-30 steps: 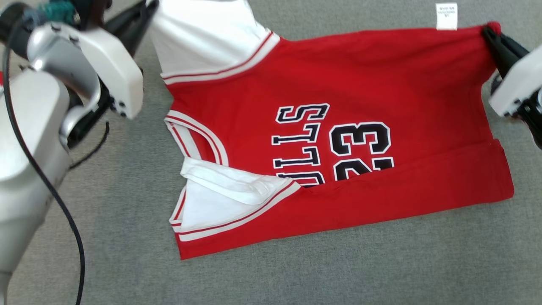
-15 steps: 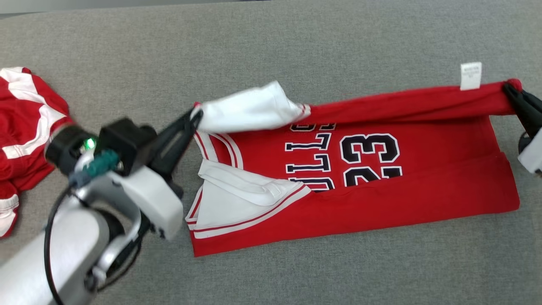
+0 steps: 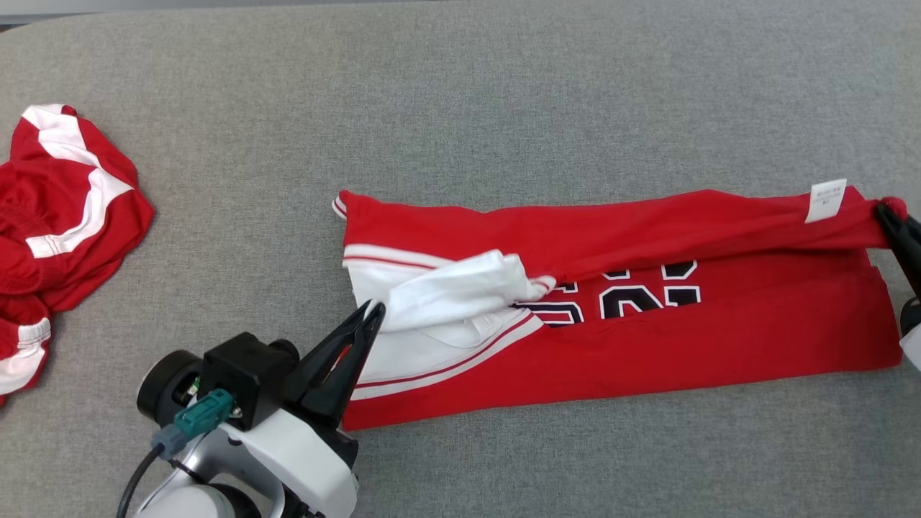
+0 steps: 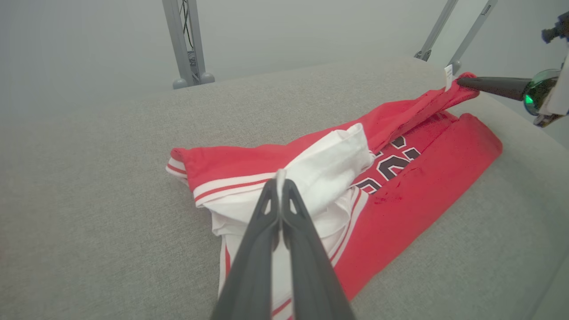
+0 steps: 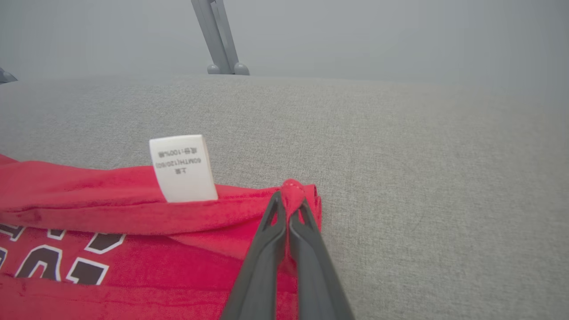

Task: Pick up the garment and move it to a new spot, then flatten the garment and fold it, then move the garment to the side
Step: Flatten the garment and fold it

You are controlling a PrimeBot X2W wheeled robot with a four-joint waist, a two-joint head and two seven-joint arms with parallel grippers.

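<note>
A red jersey (image 3: pixel 647 338) with white sleeves and dark lettering lies across the grey padded surface, its far long edge folded toward me over the print. My left gripper (image 3: pixel 374 311) is shut on the white sleeve (image 3: pixel 453 291) at the jersey's left end; in the left wrist view the sleeve (image 4: pixel 329 166) rises from the shut fingertips. My right gripper (image 3: pixel 886 214) is shut on the red hem corner (image 5: pixel 295 192) at the right end, beside the white care label (image 5: pixel 182 168). The folded red edge (image 3: pixel 611 226) stretches between the two gripped points.
A second red and white garment (image 3: pixel 57 216) lies crumpled at the far left of the surface. Grey padding (image 3: pixel 504 93) spreads beyond the jersey and in front of it. Metal frame legs (image 4: pixel 186 44) stand past the far edge.
Both grippers have drawn the jersey's far edge toward me, folding it over the lettering. The left gripper came down and nearer with the white sleeve. The head camera has shifted too.
</note>
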